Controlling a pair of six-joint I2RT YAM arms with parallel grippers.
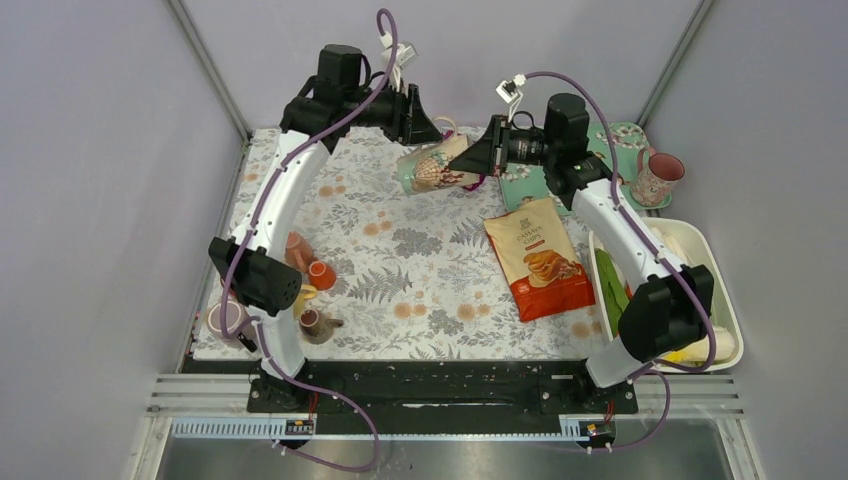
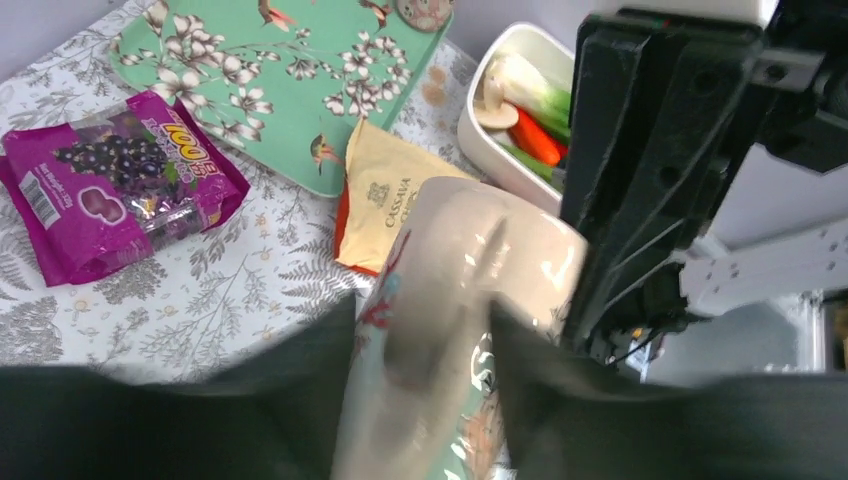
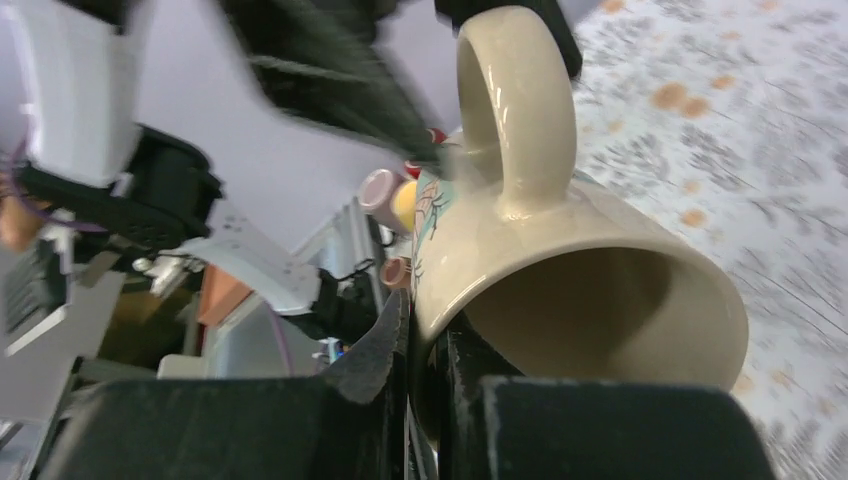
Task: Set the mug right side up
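The mug (image 1: pixel 435 168), cream with a seashell and coral print and a green base, hangs on its side above the back middle of the table, mouth pointing right. My left gripper (image 1: pixel 437 130) comes from the left, and its fingers flank the cream handle (image 2: pixel 440 330) closely on both sides. My right gripper (image 1: pixel 478 160) comes from the right and is shut on the mug's rim wall (image 3: pixel 450 300), one finger inside the mouth and one outside. In the right wrist view the handle (image 3: pixel 520 110) stands on top of the mug (image 3: pixel 580 250).
An orange chips bag (image 1: pixel 540 258) lies right of centre. A green tray (image 1: pixel 625 140) at the back right carries a pink floral mug (image 1: pixel 657 178). A white bin (image 1: pixel 700 250) of vegetables stands at the right edge. Small cups (image 1: pixel 310 270) cluster at left, and a purple snack bag (image 2: pixel 120 190) lies under the mug.
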